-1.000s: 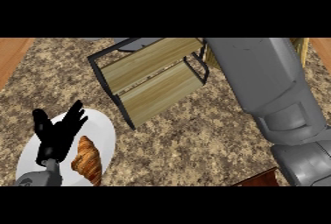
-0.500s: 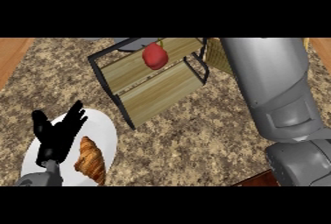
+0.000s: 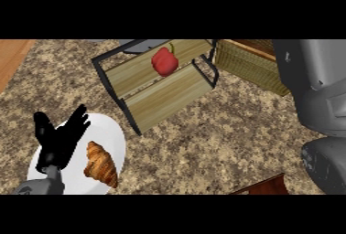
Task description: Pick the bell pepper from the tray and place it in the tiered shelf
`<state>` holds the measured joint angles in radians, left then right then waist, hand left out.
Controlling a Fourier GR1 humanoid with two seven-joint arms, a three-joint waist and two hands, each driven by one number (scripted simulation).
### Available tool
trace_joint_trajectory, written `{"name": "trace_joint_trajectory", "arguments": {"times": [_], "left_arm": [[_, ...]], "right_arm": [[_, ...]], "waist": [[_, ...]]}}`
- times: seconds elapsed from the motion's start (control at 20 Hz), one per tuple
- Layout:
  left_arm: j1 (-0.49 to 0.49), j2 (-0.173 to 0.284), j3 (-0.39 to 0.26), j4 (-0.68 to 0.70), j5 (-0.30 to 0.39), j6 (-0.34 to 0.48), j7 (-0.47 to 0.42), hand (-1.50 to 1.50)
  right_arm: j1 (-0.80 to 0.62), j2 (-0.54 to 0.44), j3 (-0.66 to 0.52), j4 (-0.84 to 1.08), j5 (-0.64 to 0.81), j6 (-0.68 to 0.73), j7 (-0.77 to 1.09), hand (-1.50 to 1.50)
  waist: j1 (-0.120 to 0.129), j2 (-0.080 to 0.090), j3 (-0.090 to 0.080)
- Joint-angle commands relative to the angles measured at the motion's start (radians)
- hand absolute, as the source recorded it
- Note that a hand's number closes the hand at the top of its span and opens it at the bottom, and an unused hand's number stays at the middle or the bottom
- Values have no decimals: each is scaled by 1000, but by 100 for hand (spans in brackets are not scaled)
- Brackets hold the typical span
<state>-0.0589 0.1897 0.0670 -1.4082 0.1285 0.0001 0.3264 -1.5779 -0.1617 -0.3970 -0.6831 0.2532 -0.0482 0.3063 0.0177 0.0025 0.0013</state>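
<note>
Since the earlier frame my right arm has withdrawn, its hand unseen; bell pepper (image 3: 164, 61) rests on the tiered shelf (image 3: 162, 93). Left hand (image 3: 61, 139) open, resting over the plate (image 3: 115, 132). Placement appears complete.

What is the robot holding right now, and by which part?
Nothing that shows. The left hand is open over the white plate, beside the croissant. The bell pepper lies free on the tiered shelf. The right hand is out of view.

I see the red bell pepper (image 3: 164, 61) resting on the tiered shelf (image 3: 157, 93)'s upper board, my left hand (image 3: 59, 139) open over the white plate (image 3: 111, 132) beside a croissant (image 3: 100, 163).
</note>
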Motion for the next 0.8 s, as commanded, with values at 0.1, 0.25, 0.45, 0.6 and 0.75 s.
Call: {"name": "trace_joint_trajectory", "arguments": {"times": [0.1, 0.25, 0.45, 0.6, 0.75], "left_arm": [[22, -20, -10, 6, -14, 14, -2, 0], [18, -26, -8, 14, -8, 7, -13, 0], [43, 14, 15, -23, 26, -35, 26, 0], [45, -62, -38, -1, -38, 33, -29, 0], [-7, -4, 2, 36, -10, -14, 1, 0]], "right_arm": [[30, -113, -57, 28, 0, -98, -8, -150], [26, -208, -109, 69, -32, -80, 3, -150], [48, -303, -168, 123, -106, 25, 5, -150], [70, -382, -176, 182, -127, 142, -27, -150], [133, -420, -191, 216, -142, 193, -131, -150]], "waist": [[-4, 3, -2], [-2, 4, -2], [5, 3, -1], [6, 7, -1], [9, 12, -1]]}}
